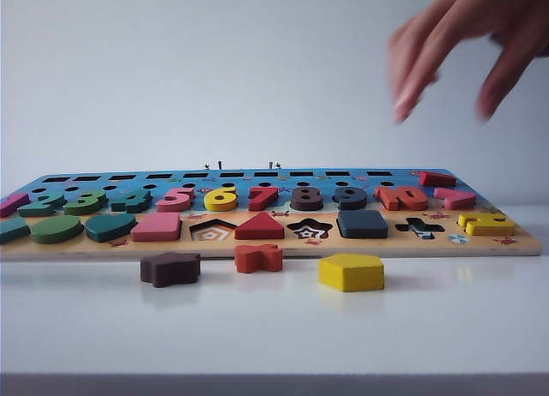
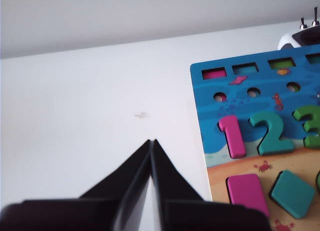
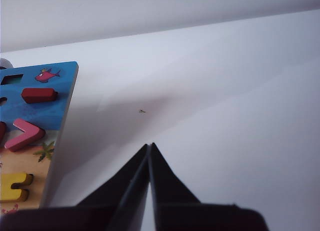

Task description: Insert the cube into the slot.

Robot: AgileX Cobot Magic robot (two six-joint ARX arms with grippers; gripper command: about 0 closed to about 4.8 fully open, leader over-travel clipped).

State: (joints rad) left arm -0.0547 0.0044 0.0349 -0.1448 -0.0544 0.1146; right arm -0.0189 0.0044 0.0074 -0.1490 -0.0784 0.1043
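The cube (image 1: 362,224), a flat dark navy square block, lies flat in the front row of the wooden puzzle board (image 1: 274,246), between the star-shaped recess (image 1: 310,230) and the cross-shaped recess (image 1: 419,228). The slot is hidden; no checkered square floor shows. Neither gripper appears in the exterior view. My left gripper (image 2: 151,141) is shut and empty over the white table beside the board's corner (image 2: 197,71). My right gripper (image 3: 150,145) is shut and empty over the table beside the board's other end (image 3: 67,106).
A blurred human hand (image 1: 455,45) hovers above the board's right end. On the table before the board lie a brown star (image 1: 170,268), an orange-red cross (image 1: 258,258) and a yellow pentagon (image 1: 351,272). A pink square block (image 1: 157,227) sits on the board.
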